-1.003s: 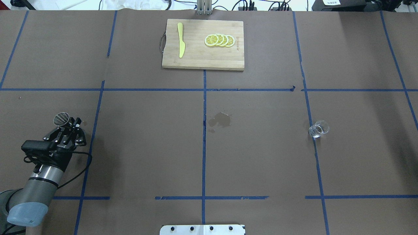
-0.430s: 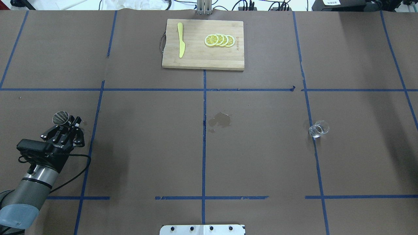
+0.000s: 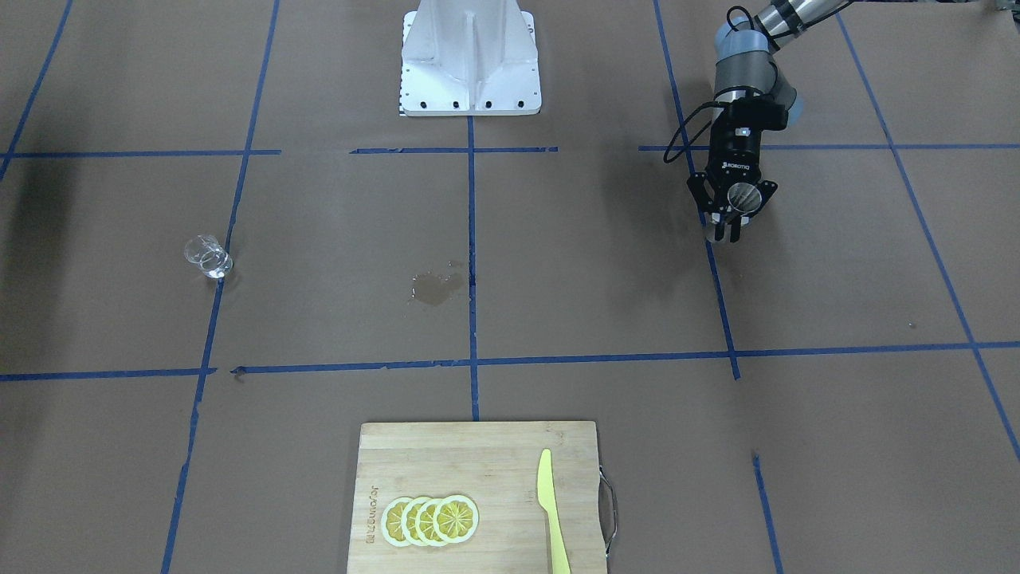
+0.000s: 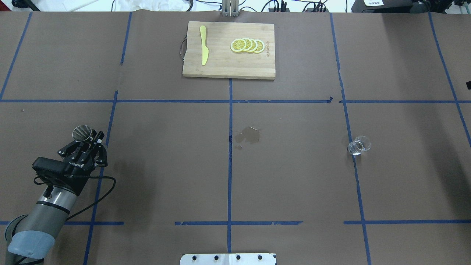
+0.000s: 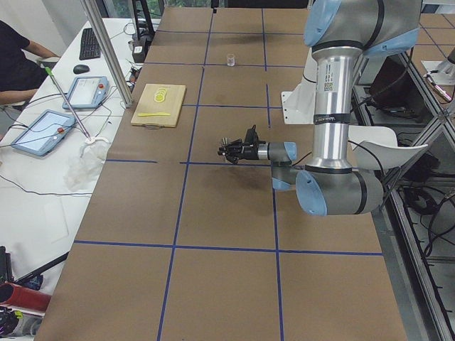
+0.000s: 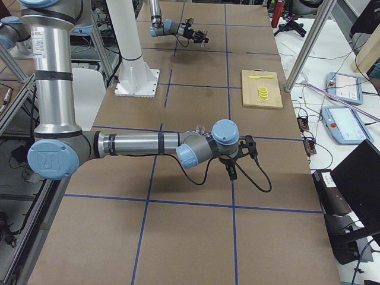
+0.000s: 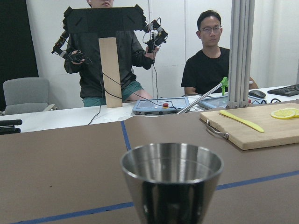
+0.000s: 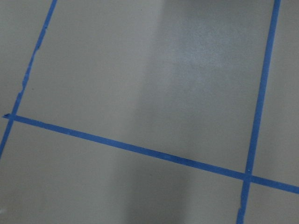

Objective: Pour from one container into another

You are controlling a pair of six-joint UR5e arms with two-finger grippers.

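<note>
1. The steel jigger (image 4: 82, 133) is upright at the table's left side, with the left gripper (image 4: 89, 137) clenched on it. Since the earlier overhead pictures, both have shifted a little toward the centre line.
2. The glass cup (image 4: 359, 144) stands where it was, on a line of blue tape (image 4: 353, 173) well off to the right, with nothing touching it.
3. A small dark shape (image 4: 468, 84) has appeared at the overhead view's right edge (I cannot tell what it is).
4. Only the left wrist view gives me the jigger's open upper cone close up. The right gripper (image 6: 231, 171) shows whole only in the right side view, pointing down, and I cannot tell whether its fingers are apart or together. Its own camera shows just paper and tape.
5. The surface is brown paper (image 4: 165, 165) with a wet stain (image 4: 248, 134) near the middle. A cutting board (image 4: 224, 66) at the far edge carries lemon slices (image 4: 247, 45) and a yellow knife (image 4: 204, 45).
6. Beyond the table are two seated people. There are tablets (image 5: 44, 131) on a white side table (image 5: 43, 206).
</note>
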